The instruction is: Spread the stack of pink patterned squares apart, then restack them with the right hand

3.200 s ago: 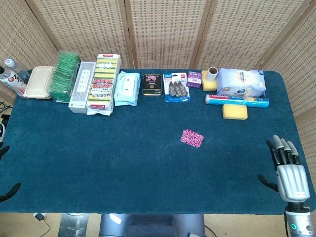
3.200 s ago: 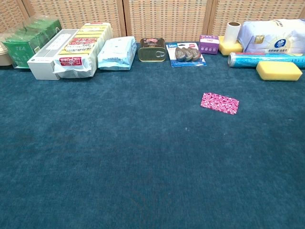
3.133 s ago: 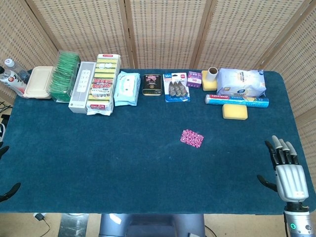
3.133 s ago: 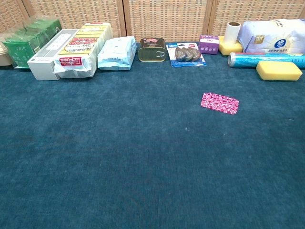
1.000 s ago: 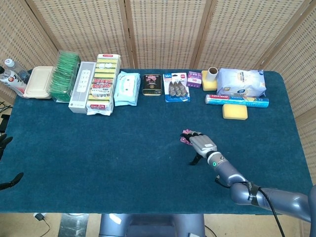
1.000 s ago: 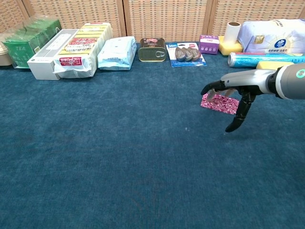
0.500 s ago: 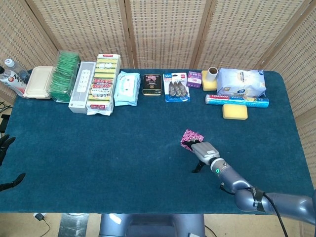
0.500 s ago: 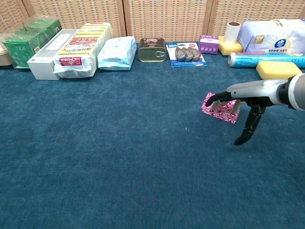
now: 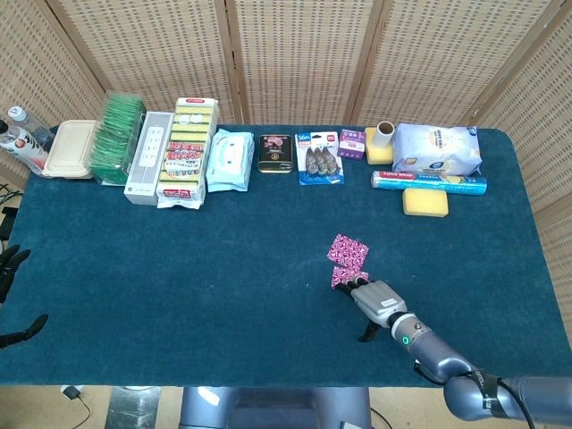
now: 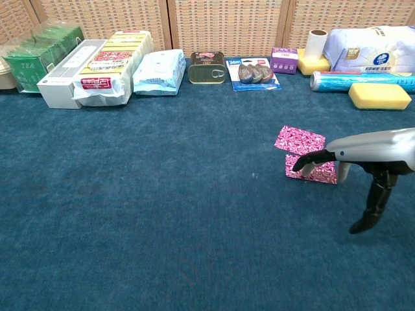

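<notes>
**A:** What is hidden or hard to make out?

**B:** The right hand (image 10: 363, 170) runs off the right edge of the chest view, so its wrist and arm are cut off there. Its fingertips (image 10: 303, 163) cover part of the nearer pink patterned square (image 10: 319, 171). In the head view that square (image 9: 344, 276) is partly under the hand (image 9: 374, 300) and much of it shows. Whether more squares lie beneath either one I cannot tell. The left hand (image 9: 11, 295) is only dark fingers at the left edge of the head view, off the table; they look spread with nothing in them, though the view is too poor to be sure.

**A:** Where are the pink squares relative to the right hand?

**B:** Two show on the blue tablecloth (image 10: 162, 207). The farther pink patterned square (image 10: 299, 140) lies flat just beyond the fingertips, towards the yellow sponge (image 10: 379, 95), and overlaps or touches the nearer square's far edge. The nearer one sits directly under the fingertips.

**A:** And the hand's state?

**B:** Fingers extended flat and pressing down on the nearer square, the thumb hanging below and apart. It pinches nothing.
</notes>
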{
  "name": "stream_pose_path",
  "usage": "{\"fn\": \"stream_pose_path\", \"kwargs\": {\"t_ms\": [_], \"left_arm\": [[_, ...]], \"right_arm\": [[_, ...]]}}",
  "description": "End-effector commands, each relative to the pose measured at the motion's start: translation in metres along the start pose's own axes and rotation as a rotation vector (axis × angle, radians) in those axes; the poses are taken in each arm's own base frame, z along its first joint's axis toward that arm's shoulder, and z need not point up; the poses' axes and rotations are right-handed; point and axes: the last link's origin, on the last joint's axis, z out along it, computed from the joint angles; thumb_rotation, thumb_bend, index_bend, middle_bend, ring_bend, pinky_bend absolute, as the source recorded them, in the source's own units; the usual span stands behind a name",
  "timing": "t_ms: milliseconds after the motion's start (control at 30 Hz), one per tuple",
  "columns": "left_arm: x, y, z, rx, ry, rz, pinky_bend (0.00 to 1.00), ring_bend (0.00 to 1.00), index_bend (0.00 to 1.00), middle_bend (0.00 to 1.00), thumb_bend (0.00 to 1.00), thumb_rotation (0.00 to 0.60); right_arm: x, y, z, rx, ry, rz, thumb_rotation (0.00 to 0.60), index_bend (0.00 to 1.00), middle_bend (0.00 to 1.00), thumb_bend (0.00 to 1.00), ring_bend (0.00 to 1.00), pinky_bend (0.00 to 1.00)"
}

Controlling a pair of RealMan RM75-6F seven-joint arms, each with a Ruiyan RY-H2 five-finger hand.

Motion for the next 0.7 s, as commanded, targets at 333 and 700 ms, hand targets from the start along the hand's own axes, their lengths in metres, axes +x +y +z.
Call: {"fn": "stream_pose_path", "kwargs": {"t_ms": [333,700], "left_arm": [[0.000,0.000,-0.001,-0.001,0.003,-0.003,0.06,0.00,0.00,0.00,0.23,0.600],[0.001,-0.001,-0.002,-0.005,0.004,-0.006,0.06,0.00,0.00,0.00,0.23,0.600]], "right_arm": [[0.023,-0.015,-0.020,0.048,0.110,0.007,0.565,0.11,0.13,0.02,0.09,0.27],[0.026,0.014,0.019,-0.028,0.077,0.077,0.556,0.11,0.13,0.02,0.08,0.26]]}}
